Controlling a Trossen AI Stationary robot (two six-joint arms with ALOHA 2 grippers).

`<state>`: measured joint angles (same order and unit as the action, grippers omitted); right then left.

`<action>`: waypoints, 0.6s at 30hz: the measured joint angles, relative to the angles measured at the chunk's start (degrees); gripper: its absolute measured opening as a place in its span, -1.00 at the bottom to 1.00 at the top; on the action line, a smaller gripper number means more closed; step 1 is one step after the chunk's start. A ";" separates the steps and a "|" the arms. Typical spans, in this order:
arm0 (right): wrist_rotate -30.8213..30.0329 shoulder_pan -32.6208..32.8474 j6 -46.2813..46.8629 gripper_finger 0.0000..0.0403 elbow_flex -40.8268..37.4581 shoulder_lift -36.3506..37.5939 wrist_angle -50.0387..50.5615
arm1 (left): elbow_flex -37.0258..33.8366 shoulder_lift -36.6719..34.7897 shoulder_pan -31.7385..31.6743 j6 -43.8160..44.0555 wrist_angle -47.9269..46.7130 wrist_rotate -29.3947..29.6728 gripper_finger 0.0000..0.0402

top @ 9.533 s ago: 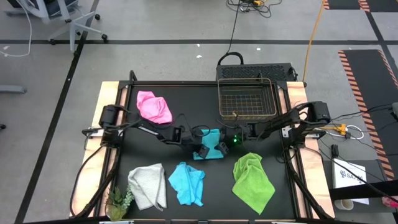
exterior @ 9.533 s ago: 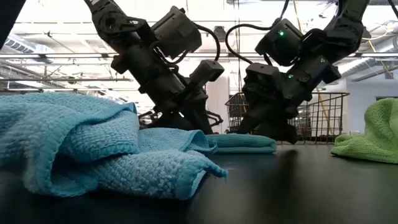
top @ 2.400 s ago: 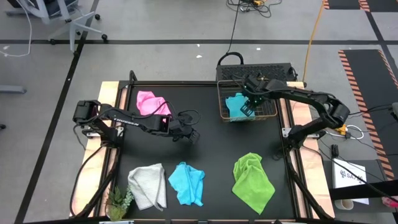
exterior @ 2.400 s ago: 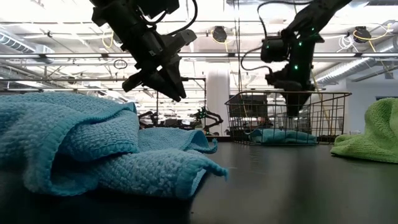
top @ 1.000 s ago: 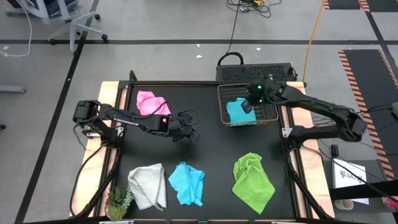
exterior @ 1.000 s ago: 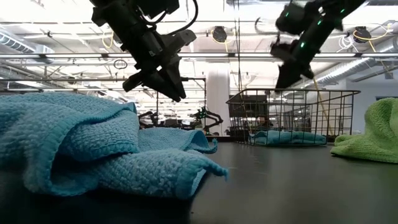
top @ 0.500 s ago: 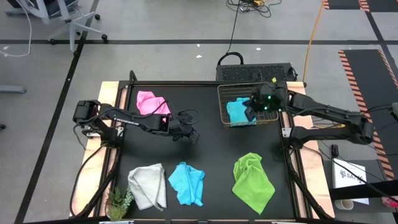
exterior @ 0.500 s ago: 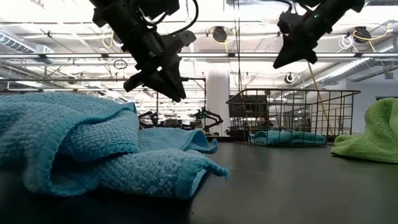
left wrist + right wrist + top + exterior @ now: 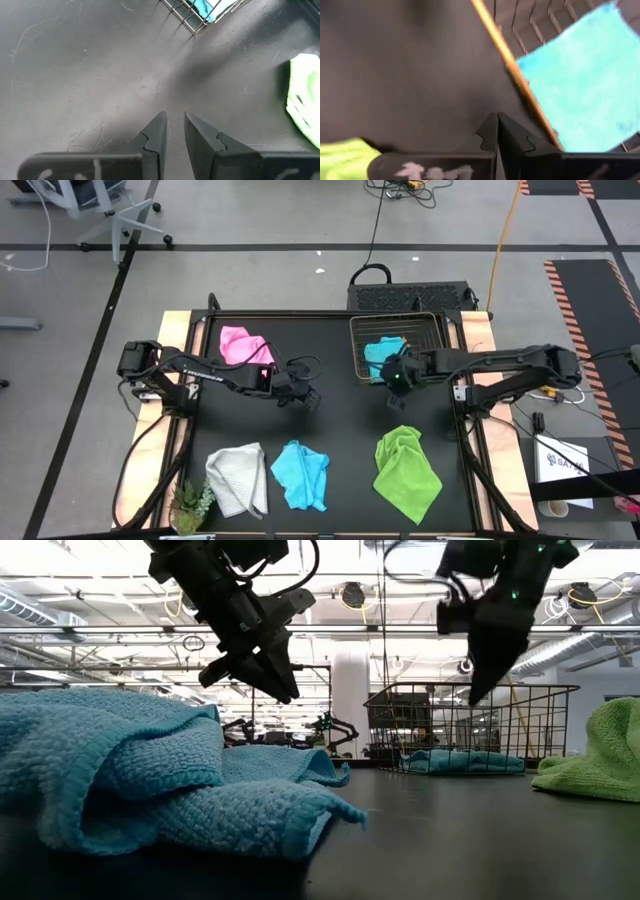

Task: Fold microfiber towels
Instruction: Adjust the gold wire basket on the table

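A folded light blue towel [image 9: 378, 356] lies flat in the wire basket [image 9: 441, 332] at the far right; the right wrist view shows it [image 9: 580, 85] behind the basket's rim [image 9: 520, 80]. My right gripper [image 9: 392, 383] hangs shut and empty just outside the basket's near left corner, above the table. Over the table's middle, my left gripper [image 9: 310, 398] hovers with a narrow gap [image 9: 174, 116] and nothing between its fingers. A pink towel [image 9: 247, 350] lies at the far left. White-grey [image 9: 238, 478], light blue [image 9: 301, 475] and lime green [image 9: 405, 470] towels lie crumpled along the near edge.
A small green plant [image 9: 190, 505] stands at the near left corner. Bare black tabletop [image 9: 345, 420] spreads between the two grippers and the near row of towels. The low view has the crumpled blue towel [image 9: 150, 770] close in front.
My right gripper has come away from above the basket toward the table's near edge and tipped to point down, ending outside the basket's near left corner. The folded blue towel stays in the basket.
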<state>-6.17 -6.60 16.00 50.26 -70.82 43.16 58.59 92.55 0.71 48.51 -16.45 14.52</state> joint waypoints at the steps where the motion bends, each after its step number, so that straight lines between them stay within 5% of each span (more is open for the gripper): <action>1: -0.13 -0.01 -0.94 -1.00 0.00 -0.83 0.68 | 0.00 -0.02 0.00 0.00 0.00 -0.02 -0.67; 6: -5.78 -1.11 -6.41 -1.00 0.00 -4.12 -0.30 | 0.00 0.00 0.00 -0.04 0.00 -0.02 -0.67; 18: -7.78 -10.32 -16.30 -1.00 0.00 -4.23 -0.90 | 0.00 0.00 0.15 -0.17 -0.02 -1.18 -0.67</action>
<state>-13.94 -16.93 -0.30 50.26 -75.05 42.26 58.59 92.55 0.86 48.34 -16.47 13.34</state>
